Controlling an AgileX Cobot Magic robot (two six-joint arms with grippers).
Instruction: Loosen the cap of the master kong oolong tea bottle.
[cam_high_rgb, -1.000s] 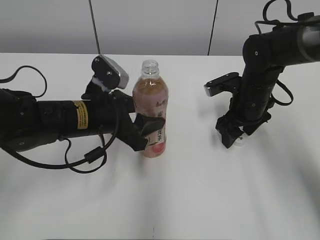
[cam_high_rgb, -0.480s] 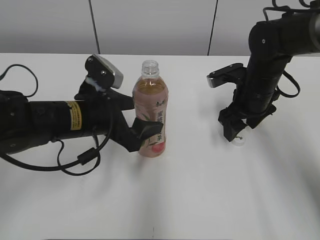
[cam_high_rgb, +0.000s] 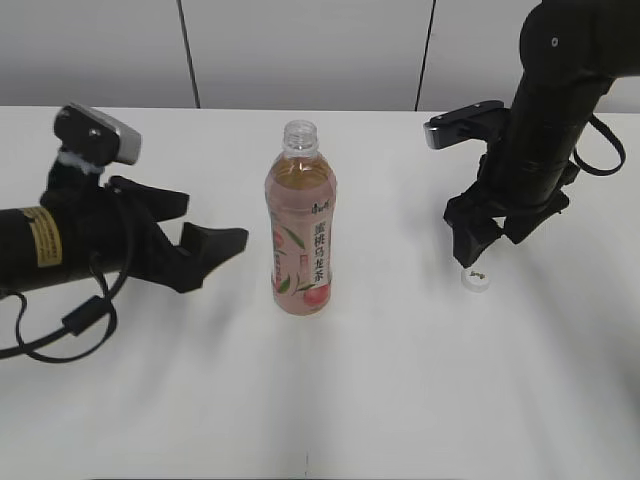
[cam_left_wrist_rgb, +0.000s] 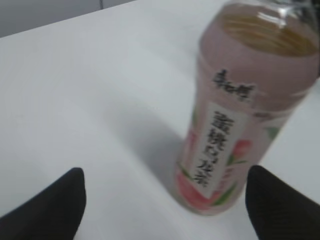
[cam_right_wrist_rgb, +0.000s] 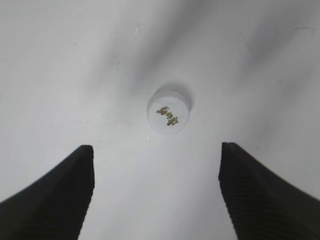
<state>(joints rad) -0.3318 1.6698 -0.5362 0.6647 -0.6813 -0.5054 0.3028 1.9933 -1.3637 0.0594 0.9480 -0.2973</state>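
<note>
Master kong oolong tea bottle (cam_high_rgb: 301, 225) stands upright mid-tabletop (cam_high_rgb: 380, 400), neck bare, pink peach label facing out. Its cap (cam_high_rgb: 476, 281) lies flat off to the right. Left hand (cam_high_rgb: 200, 230) reaches sideways, spread and released; right hand (cam_high_rgb: 487, 243) hangs spread over the cap.

A flat white matte bench (cam_high_rgb: 380, 400) is being viewed at a slant, soft grey shadows being cast across it. Behind it, a pale grey panelled wall (cam_high_rgb: 310, 50) is being crossed by two dark vertical seams.
</note>
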